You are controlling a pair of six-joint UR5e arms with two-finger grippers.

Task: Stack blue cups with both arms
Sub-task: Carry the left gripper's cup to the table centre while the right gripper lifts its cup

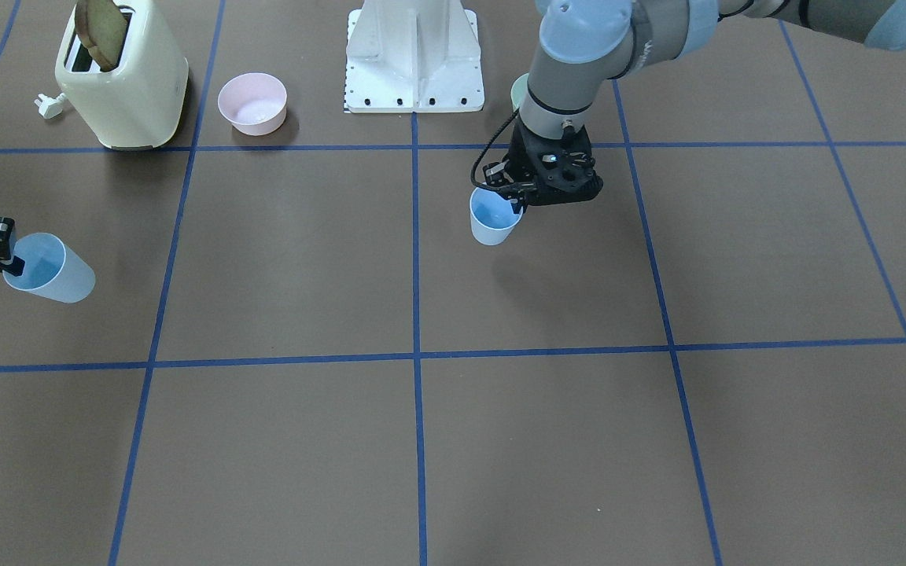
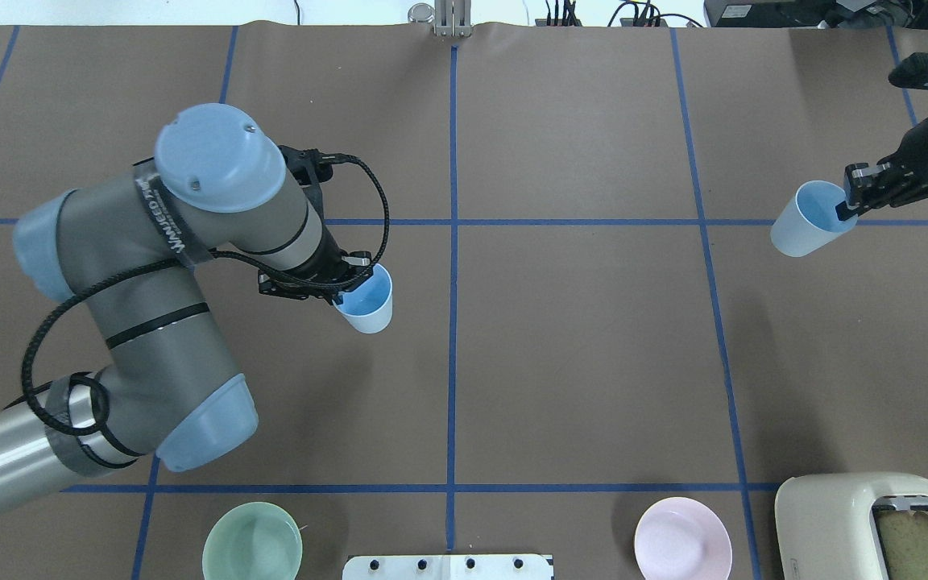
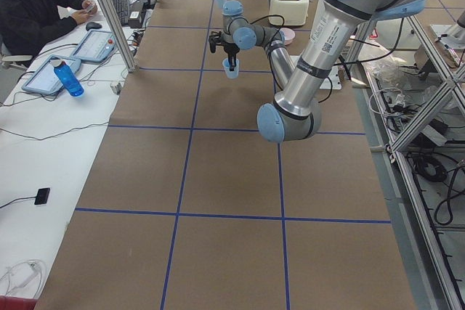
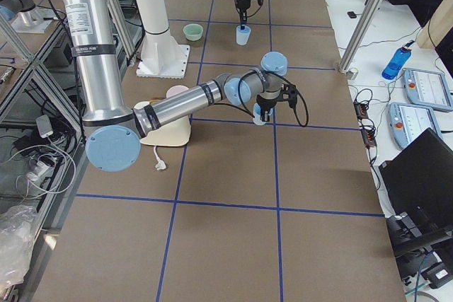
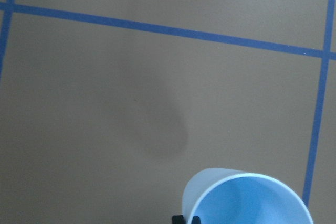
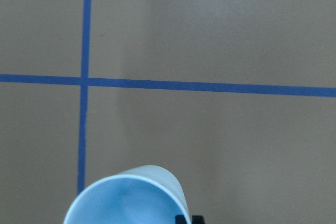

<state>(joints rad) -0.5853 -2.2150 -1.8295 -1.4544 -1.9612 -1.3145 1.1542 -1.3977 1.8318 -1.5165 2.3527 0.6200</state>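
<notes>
Cups both look to be off the tabletop, so I'd say the grab step is done and we're at the bring-them-together part. Left claw is clamped on the rim of one blue cup, one finger inside and one outside, mouth up, near the middle of the table. Its shadow sits off to one side, which is why I reckon it's lifted. Right claw is pinched on the rim of the other blue cup the same way, out at the robot's far right edge. The two are well apart.

Next move, my guess: carry one over the other's open mouth, line them up, lower it straight in, then let go. The finger inside the lower cup could get in the way, so watch that.
</notes>
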